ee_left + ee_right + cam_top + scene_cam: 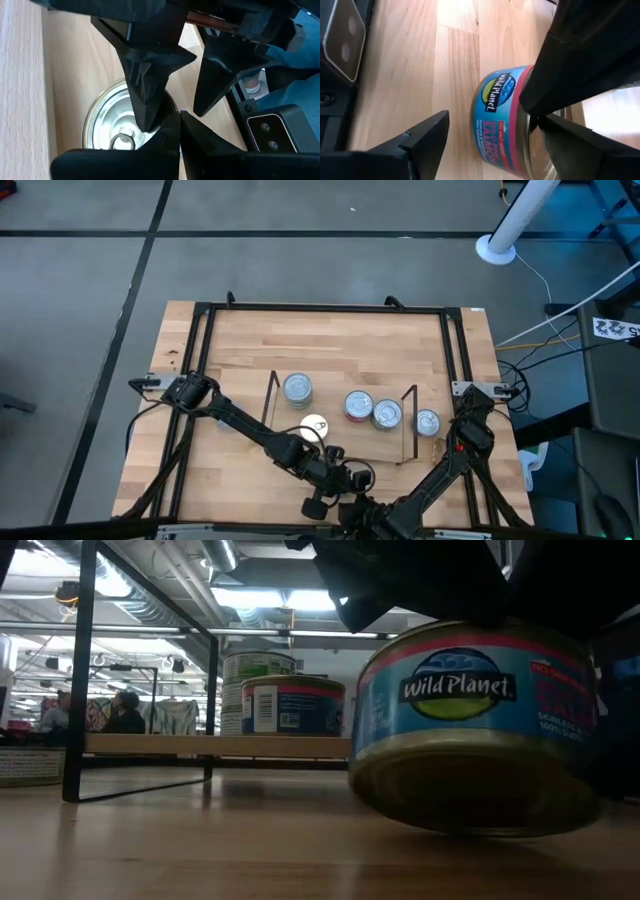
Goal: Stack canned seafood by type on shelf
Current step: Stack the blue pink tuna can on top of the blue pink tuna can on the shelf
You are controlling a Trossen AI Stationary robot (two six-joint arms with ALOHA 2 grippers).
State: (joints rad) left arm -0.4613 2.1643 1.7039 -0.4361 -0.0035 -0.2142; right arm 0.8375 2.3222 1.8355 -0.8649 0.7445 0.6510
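A blue-and-red labelled tin (470, 730) sits tilted near the table's near edge, its underside showing in the low view. Both grippers hide it in the high view. My left gripper (179, 127) is shut above the tin's silver pull-ring top (107, 125). My right gripper (490, 120) is open, with the tin (500, 120) lying between its fingers. The shelf (335, 395) carries silver-topped tins (297, 388) (358, 405) (386, 414), resting on their bases. In the low view some of them stand stacked (258, 690). My left gripper has its shut fingertips (170, 131) at the rim of the tin's top, coming from above; whether they touch it I cannot tell. My right gripper has one finger (545, 131) against the tin's silver top face (547, 155). The other finger (420, 142) stands apart from the tin's base.
One bright-topped tin (314, 427) lies in front of the shelf's tins. Another (427, 421) stands just right of the shelf's right wire upright (410, 425). A black frame (320, 308) runs round the table. There is bare wood toward the far edge, and people show in the room beyond.
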